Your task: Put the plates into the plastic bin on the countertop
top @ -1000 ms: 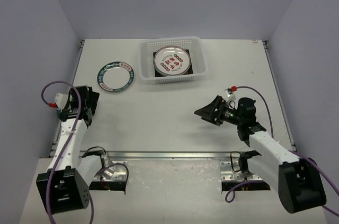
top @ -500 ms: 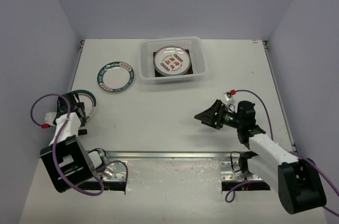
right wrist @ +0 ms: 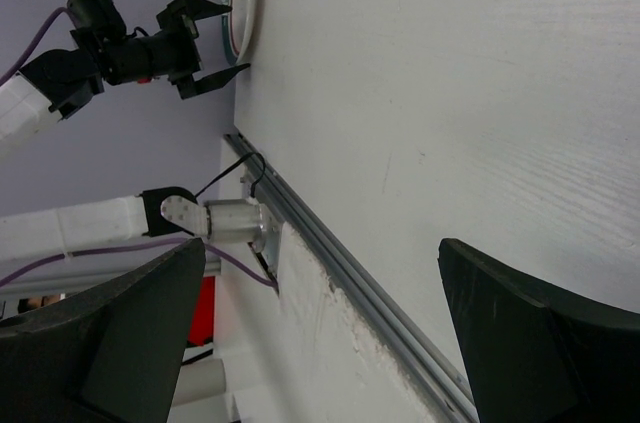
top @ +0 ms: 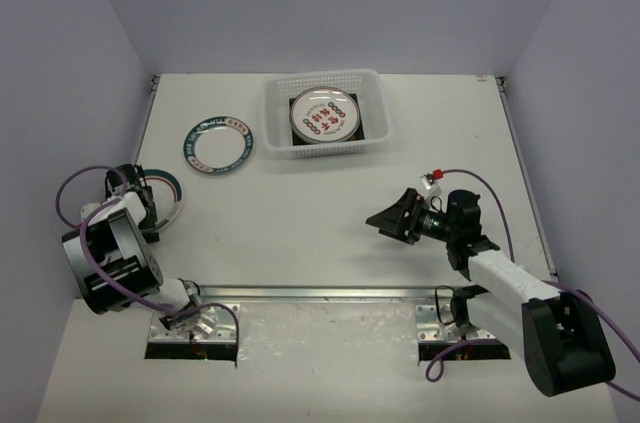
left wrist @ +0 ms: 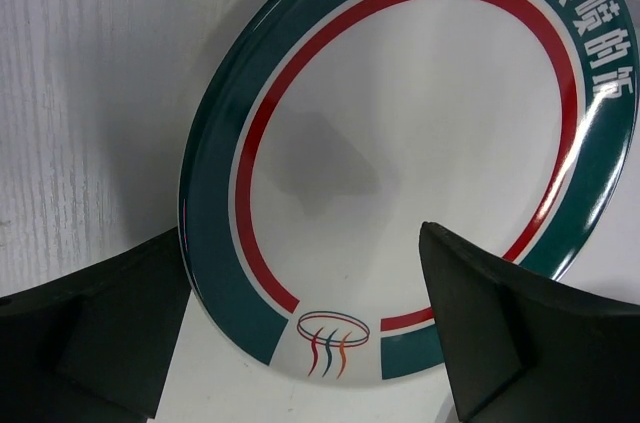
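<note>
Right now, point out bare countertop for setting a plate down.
Bare: the off-white countertop between the white lattice bin and the right gripper, and right of the bin. Crowded: the left edge, with the left gripper at one teal-rimmed round plate, a second plate beyond.

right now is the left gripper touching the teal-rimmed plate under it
Cannot tell. The left wrist view shows the left gripper straddling the teal-rimmed plate, its fingers overlapping the rim, but neither contact nor a gap is plain.

teal-rimmed plate half hidden, rim lettering cropped
</note>
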{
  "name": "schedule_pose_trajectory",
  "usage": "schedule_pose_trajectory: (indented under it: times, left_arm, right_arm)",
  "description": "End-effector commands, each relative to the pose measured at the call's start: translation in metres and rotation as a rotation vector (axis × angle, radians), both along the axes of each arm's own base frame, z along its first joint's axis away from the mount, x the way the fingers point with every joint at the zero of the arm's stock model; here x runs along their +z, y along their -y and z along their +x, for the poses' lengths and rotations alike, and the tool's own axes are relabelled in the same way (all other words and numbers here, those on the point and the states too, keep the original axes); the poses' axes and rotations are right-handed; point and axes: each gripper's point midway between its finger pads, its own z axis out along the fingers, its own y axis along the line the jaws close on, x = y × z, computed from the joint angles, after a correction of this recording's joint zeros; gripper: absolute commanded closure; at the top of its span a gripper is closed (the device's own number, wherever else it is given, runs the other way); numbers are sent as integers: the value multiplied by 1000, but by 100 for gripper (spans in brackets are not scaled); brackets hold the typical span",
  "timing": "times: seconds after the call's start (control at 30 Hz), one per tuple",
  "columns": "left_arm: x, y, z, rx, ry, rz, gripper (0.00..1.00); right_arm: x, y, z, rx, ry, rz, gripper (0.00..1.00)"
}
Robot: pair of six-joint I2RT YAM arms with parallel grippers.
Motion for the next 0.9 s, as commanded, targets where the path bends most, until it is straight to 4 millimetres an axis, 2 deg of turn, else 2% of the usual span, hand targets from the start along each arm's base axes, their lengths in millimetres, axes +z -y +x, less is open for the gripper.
schedule_pose_trajectory:
  times: [0.0, 0.1, 0.17, 0.27, 0.53, 0.73, 0.83, 0.87]
  left_arm:
    - [-12, -3, -8, 53, -29, -14, 16]
    - [-16, -3, -9, 59, -41, -21, 27]
    - [-20, 0, -9, 54, -50, -38, 42]
    - [-23, 1, -10, 52, -65, -51, 49]
    - [-28, 7, -3, 3, -51, -86, 97]
    - [-7, 7, 10, -78, 9, -57, 100]
    - [23, 5, 17, -113, 101, 10, 100]
    - [44, 3, 21, -128, 165, 57, 100]
  right_arm:
    - [15, -2, 10, 1, 76, 7, 1]
    - [16, -2, 12, -2, 73, 3, 1]
    - [16, -2, 12, 0, 72, 3, 1]
    - [16, -2, 12, 1, 72, 1, 1]
    - [18, -2, 12, 6, 82, 0, 1]
    - [17, -2, 11, 7, 83, -2, 1]
    - [20, -2, 12, 9, 89, 0, 1]
    - [20, -2, 12, 9, 90, 2, 1]
